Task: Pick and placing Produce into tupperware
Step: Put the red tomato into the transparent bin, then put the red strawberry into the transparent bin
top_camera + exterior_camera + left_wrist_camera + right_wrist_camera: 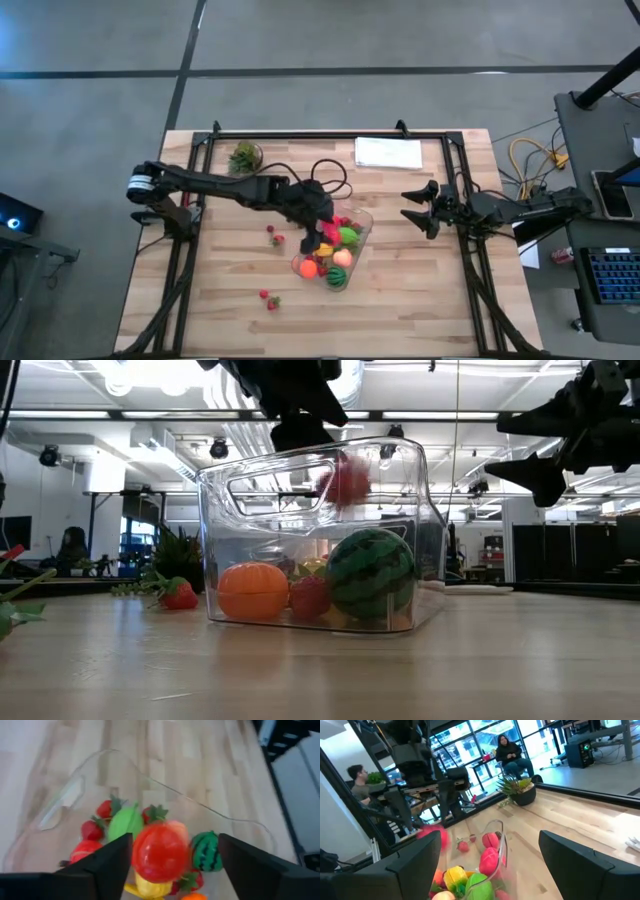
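The clear tupperware (335, 250) stands mid-table and holds produce: an orange piece (253, 592), a watermelon (370, 573), and green, yellow and red pieces. My left gripper (318, 220) hangs open over the tub's far left end. A round red piece (345, 480) shows blurred in mid-air below it, inside the tub walls. In the left wrist view that red piece (160, 851) sits between the spread fingers, with a gap on one side. My right gripper (420, 208) waits open at the table's right, clear of everything.
Small strawberries lie loose on the wood left of the tub (275, 237) and nearer the front edge (268, 298). A potted plant (244, 157) and a white sheet (388, 152) stand at the far edge. People sit in the room beyond the table.
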Robot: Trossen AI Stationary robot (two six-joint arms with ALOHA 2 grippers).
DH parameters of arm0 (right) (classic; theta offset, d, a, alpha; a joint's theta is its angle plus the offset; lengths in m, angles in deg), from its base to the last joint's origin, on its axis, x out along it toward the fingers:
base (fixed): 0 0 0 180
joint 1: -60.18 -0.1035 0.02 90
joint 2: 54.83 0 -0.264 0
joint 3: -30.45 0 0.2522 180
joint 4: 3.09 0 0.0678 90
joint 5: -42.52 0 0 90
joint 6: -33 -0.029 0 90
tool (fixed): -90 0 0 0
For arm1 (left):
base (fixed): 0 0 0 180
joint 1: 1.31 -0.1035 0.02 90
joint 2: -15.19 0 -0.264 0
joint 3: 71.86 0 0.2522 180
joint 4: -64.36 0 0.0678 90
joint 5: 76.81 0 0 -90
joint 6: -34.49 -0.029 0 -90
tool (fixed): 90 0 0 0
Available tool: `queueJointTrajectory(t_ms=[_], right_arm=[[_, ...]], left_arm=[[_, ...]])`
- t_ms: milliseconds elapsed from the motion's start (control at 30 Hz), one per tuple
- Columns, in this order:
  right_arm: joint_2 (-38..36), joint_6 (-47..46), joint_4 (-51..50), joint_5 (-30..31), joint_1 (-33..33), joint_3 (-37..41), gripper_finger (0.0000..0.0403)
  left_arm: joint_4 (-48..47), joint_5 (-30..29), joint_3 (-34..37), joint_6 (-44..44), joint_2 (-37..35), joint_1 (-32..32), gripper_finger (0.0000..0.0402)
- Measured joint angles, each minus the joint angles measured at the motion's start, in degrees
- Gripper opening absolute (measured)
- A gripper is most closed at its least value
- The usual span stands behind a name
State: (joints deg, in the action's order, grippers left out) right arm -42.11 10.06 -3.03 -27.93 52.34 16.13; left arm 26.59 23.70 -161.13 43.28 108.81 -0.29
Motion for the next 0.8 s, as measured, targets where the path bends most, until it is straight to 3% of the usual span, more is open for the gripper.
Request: queueJointTrajectory(t_ms=[167,300,367,500,533,600,800], right_arm=[[0.16,0.0,-0.09,0.0,0.0,0.0,0.0327],[0.17,0.0,-0.08,0.0,0.0,0.0,0.0328],[0.18,0.0,-0.08,0.0,-0.02,0.0,0.0328],[0.18,0.01,-0.05,0.0,-0.01,0.0,0.0328],[0.19,0.0,-0.04,0.0,-0.02,0.0,0.0328],[0.18,0.0,-0.09,-0.01,-0.01,0.0,0.0328],[0.2,0.0,-0.02,0.0,-0.01,0.0,0.0328]], left_arm=[[-1.97,-3.14,-0.17,1.43,-1.04,-0.09,0.0327],[-3.58,-4.25,-0.42,0.58,-3.63,-0.15,0.0339],[-8.25,-7.9,-0.44,-4.53,-5.11,-0.31,0.034],[-22.55,-22.03,0.19,-19.3,-8.45,-0.35,0.033],[-25.11,-22.9,0.82,-21.95,-8.76,-0.77,0.0326],[-26.84,-21.65,2.51,-25.59,-8.73,-1.76,0.0318],[-20.32,-18.91,9.47,-30.04,-5.53,-4.28,0.0303]])
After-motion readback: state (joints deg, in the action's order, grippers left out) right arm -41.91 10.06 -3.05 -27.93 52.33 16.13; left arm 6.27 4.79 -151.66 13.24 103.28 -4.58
